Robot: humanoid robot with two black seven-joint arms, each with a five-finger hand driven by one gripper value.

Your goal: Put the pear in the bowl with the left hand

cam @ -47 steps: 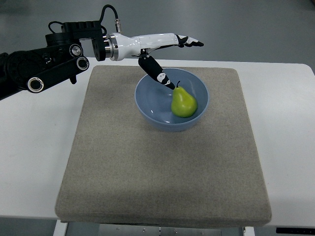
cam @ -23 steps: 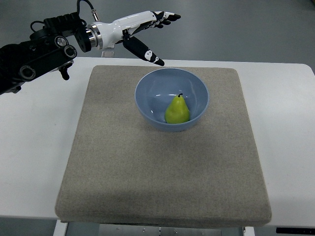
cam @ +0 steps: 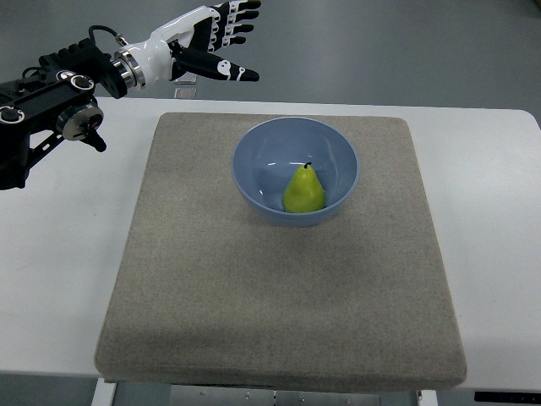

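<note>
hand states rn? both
Left hand: open, fingers spread, holding nothing, up by the table's far-left edge; the green pear sits in the blue bowl.
Right hand: not in view.

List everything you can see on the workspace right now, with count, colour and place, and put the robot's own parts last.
pear: one, yellow-green, lying inside the bowl, stem pointing to the far side
bowl: one, light blue, on the far half of the mat, near its middle
mat: one, beige-grey fabric, covering the centre of the table
table: one, white, under the mat
left arm: one, black, entering from the picture's upper left
left hand: one, white and black, fingers spread, empty, above the table's far edge, clear of the bowl
</note>
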